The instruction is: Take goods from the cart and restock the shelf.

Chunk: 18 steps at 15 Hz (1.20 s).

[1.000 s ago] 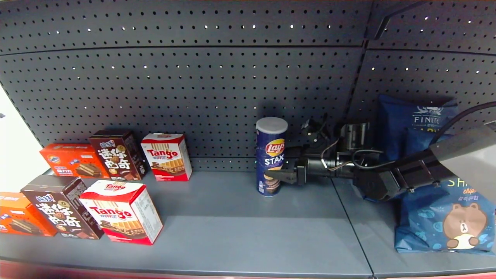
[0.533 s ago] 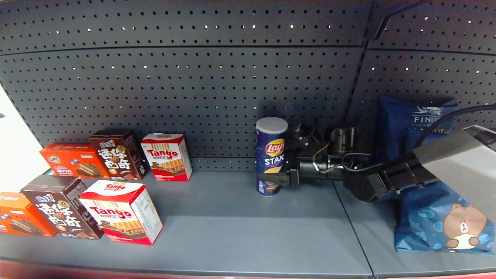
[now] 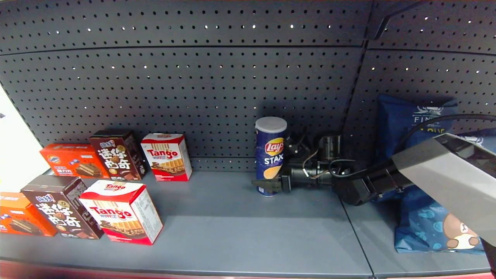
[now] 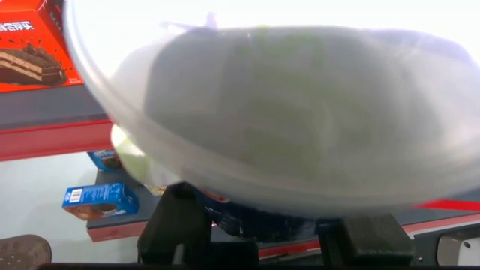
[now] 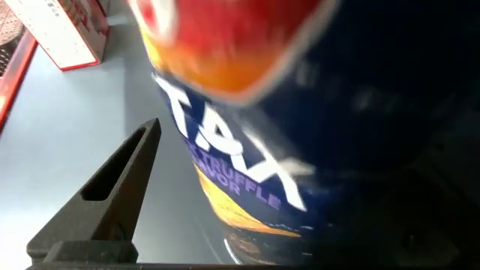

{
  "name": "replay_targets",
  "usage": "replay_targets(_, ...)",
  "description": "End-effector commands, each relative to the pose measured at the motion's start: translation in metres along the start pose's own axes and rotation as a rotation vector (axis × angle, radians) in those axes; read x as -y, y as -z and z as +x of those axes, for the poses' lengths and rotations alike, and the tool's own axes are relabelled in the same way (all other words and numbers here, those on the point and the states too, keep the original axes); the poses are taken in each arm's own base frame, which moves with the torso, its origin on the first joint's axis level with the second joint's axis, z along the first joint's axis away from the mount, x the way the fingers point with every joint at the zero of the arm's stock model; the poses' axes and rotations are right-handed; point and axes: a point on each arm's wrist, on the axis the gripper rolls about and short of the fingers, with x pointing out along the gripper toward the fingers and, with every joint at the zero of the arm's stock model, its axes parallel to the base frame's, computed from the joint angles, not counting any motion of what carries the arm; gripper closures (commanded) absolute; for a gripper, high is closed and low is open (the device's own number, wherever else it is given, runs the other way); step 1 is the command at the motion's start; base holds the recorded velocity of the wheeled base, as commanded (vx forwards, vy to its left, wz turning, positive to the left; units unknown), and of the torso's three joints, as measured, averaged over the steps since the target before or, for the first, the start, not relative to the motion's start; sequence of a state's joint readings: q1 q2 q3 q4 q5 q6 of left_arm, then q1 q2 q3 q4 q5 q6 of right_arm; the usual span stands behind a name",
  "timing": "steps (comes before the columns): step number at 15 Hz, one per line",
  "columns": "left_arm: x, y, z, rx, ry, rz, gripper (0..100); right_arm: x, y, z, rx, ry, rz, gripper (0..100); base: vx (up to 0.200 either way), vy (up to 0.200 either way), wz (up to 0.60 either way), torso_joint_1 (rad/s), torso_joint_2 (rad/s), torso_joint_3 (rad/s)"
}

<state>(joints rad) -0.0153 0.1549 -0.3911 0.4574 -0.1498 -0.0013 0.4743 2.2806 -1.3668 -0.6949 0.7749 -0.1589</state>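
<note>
A tall blue chips can [image 3: 270,155] with a pale lid stands upright on the grey shelf [image 3: 232,228] near the back wall. My right gripper [image 3: 267,183] reaches in low from the right and is open around the can's base. Its near finger [image 5: 112,195] stands off the can [image 5: 300,150] with a gap, and the far finger is hidden behind it. In the left wrist view my left gripper [image 4: 262,229] is shut on a second chips can, whose translucent lid [image 4: 285,112] looms over the dark fingers [image 4: 176,232].
Several wafer and cake boxes [image 3: 120,211] stand in two rows at the shelf's left. Blue snack bags [image 3: 426,217] lean at the right behind my right arm. The pegboard wall [image 3: 193,85] closes the back. Open shelf lies between boxes and can.
My right arm has slid left and lower along the can, and the fingers now sit at its base. The can has shifted very slightly left.
</note>
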Motion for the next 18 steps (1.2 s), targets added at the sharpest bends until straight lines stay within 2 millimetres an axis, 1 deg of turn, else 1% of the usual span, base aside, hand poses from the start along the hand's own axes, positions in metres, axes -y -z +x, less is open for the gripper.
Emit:
replay_targets(1, 0.000, 0.000, 0.000, 0.000, 0.001, 0.000, 100, 0.001, 0.001, 0.002, 0.000, 0.004, -0.002, 100, 0.000, 0.000, 0.00, 0.000, 0.00, 0.000)
replay_targets(3, 0.000, 0.000, 0.000, 0.000, -0.001, -0.001, 100, 0.000, -0.001, 0.001, -0.001, 0.008, -0.002, 100, 0.000, 0.000, 0.00, 0.000, 0.00, 0.000)
replay_targets(4, 0.000, 0.000, 0.000, 0.002, -0.001, 0.000, 100, -0.002, -0.005, -0.002, -0.005, 0.039, -0.003, 100, 0.000, 0.000, 0.00, 0.000, 0.00, 0.000)
replay_targets(6, 0.000, 0.003, 0.001, -0.007, -0.006, -0.002, 100, -0.009, -0.016, -0.007, 0.008, 0.046, -0.018, 100, 0.000, 0.000, 0.00, 0.000, 0.00, 0.000)
replay_targets(7, 0.000, 0.003, 0.001, -0.004, -0.006, -0.001, 100, -0.012, -0.019, -0.009, 0.008, 0.050, -0.017, 100, 0.000, 0.000, 0.00, 0.000, 0.00, 0.000)
replay_targets(10, 0.000, 0.010, -0.003, 0.026, -0.007, 0.003, 100, -0.036, -0.032, -0.023, 0.001, 0.062, -0.015, 100, 0.000, 0.000, 0.00, 0.000, 0.00, 0.000)
replay_targets(15, 0.001, 0.013, -0.003, 0.038, -0.007, 0.005, 100, -0.077, -0.052, -0.035, 0.003, 0.073, -0.002, 100, 0.000, 0.000, 0.00, 0.000, 0.00, 0.000)
replay_targets(18, 0.000, 0.018, -0.001, 0.025, -0.005, 0.003, 100, -0.100, -0.057, -0.053, -0.008, 0.075, 0.016, 100, 0.000, 0.000, 0.00, 0.000, 0.00, 0.000)
